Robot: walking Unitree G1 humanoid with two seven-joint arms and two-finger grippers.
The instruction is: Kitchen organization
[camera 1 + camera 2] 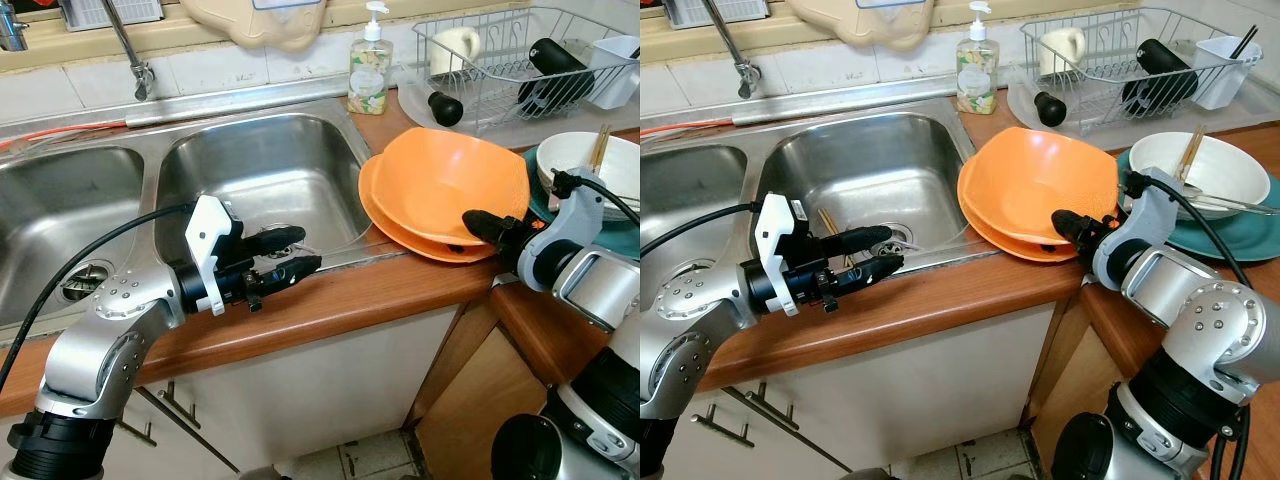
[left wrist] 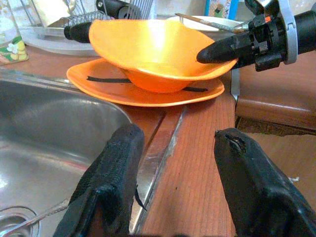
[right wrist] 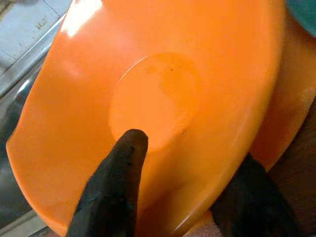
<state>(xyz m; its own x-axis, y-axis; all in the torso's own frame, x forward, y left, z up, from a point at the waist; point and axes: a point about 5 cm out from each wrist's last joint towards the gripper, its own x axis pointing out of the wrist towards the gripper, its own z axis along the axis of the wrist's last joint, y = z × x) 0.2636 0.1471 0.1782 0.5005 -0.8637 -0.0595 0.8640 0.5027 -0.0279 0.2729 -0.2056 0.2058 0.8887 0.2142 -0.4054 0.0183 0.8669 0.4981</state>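
Orange dishes I count: two, an orange bowl (image 1: 1040, 180) on an orange plate (image 1: 1025, 245)
Sink basins (image 1: 870, 170): two
Soap bottles (image 1: 978, 62): one
Dish racks (image 1: 1120, 45): one
White bowls (image 1: 1200, 165): one

No readable text, brand or number anywhere. Label on the soap bottle (image 1: 370, 75) too small and blurred to make out: only a pale patterned patch. Same for the bottle's label at the edge of the left wrist view: flower print, no legible letters.

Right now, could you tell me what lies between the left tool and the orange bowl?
In the left wrist view, only bare wooden counter and the sink's steel rim separate the left tool from the orange bowl.
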